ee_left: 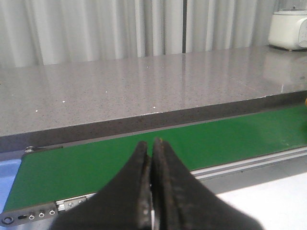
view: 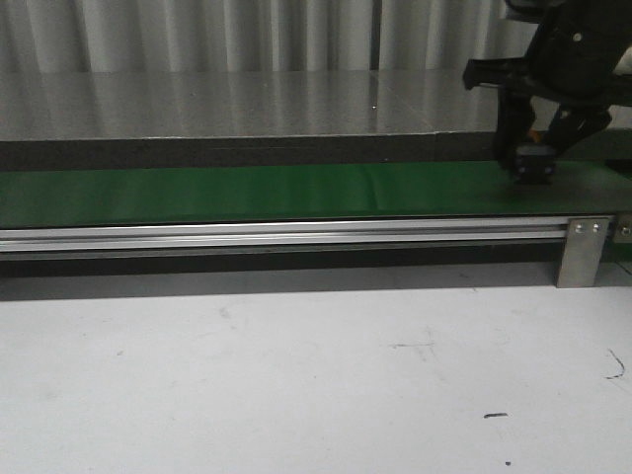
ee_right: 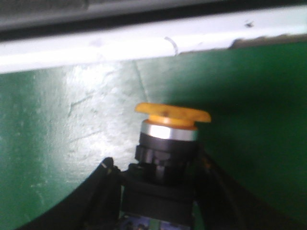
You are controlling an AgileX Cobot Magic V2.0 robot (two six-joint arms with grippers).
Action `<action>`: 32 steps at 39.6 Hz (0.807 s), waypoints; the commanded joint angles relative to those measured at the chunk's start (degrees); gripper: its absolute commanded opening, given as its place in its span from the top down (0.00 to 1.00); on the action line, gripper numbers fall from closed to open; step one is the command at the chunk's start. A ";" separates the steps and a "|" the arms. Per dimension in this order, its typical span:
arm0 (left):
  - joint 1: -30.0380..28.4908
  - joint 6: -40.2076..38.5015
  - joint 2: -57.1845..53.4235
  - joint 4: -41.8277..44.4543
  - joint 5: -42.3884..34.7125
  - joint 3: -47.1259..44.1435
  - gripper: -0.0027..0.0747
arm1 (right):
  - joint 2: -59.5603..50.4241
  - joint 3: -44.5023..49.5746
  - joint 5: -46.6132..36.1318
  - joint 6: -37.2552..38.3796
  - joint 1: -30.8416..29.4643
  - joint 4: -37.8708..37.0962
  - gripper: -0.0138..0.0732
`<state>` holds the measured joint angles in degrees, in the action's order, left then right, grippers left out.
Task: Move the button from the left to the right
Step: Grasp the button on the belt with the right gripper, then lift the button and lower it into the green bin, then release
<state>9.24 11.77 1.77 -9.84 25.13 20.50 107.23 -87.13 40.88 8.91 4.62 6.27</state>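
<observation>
- Setting: grey counter behind green belt, curtain backdrop, white table in front.
- Button: pinched at black body by right gripper, orange cap clear of fingers; at right end of belt, base touching or just above surface, cannot tell which.
- Judged step: release at right end.
- Lower until base sits flat on belt, cap upright.
- Spread jaws slowly, evenly; avoid tipping.
- Lift straight up, clear of cap.
- Left gripper: pressed together, idle over left end of belt; leave parked.
</observation>
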 commanded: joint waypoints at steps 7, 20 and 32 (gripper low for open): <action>0.47 -0.24 0.65 -0.93 -4.37 1.30 0.99 | -4.37 -2.96 -3.54 -0.09 -12.02 -5.58 0.61; 0.47 -0.24 0.65 -0.93 -4.37 1.30 0.99 | 2.60 -2.96 -2.96 -0.09 -24.46 -9.55 0.60; 0.47 -0.24 0.65 -0.93 -4.37 1.30 0.99 | 5.54 -2.96 -1.37 -0.09 -26.08 -11.64 0.26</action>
<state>9.24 11.77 1.77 -9.84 25.13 20.50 116.15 -88.26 40.88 8.91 -21.23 -3.73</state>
